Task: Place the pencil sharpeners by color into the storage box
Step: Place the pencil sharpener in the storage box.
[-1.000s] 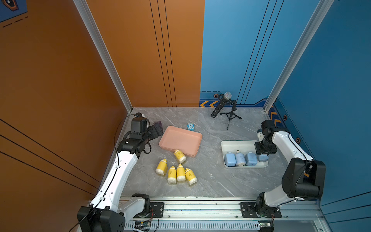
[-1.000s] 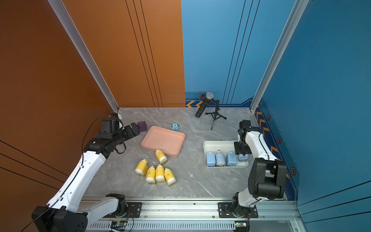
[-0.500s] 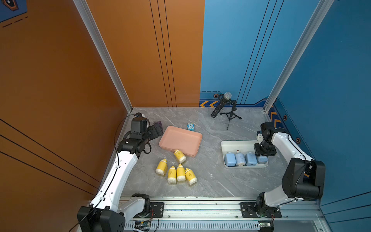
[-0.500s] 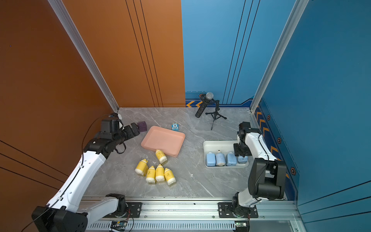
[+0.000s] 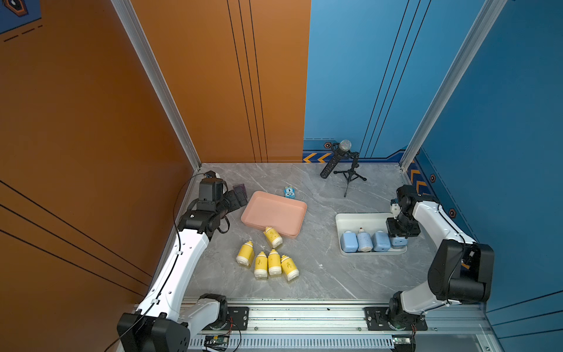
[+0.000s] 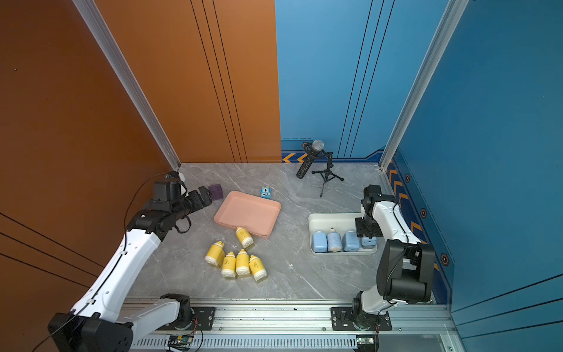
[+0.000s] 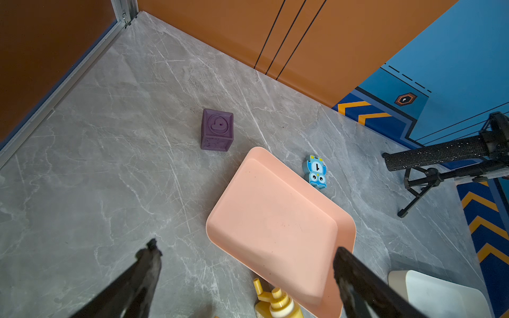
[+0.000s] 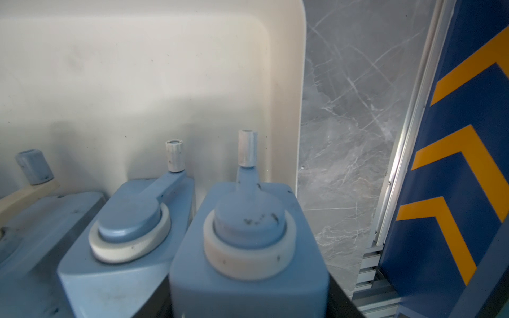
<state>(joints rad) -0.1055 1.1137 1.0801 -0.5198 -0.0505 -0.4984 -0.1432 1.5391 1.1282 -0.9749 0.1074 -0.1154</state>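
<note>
**Right fingers lower a fourth blue sharpener into the white box; yellow set untouched.**

The right fingers (image 5: 401, 234) are closed narrowly on the blue sharpener (image 8: 248, 234), now slightly lower than a second ago and just beside three other blue sharpeners (image 5: 365, 241) inside the white box (image 5: 359, 218); release appears due next. Well apart, the left fingers (image 5: 239, 196) remain fully spread and empty. Before them the pink box (image 7: 275, 220) holds nothing; five yellow sharpeners (image 5: 268, 260) lie on the near side of it on the bench (image 5: 320, 280). Legible: "1" on the blue toy (image 7: 316, 170); an embossed heart-like shape on the purple cube (image 7: 217, 129). Sharpener markings unreadable.
</note>
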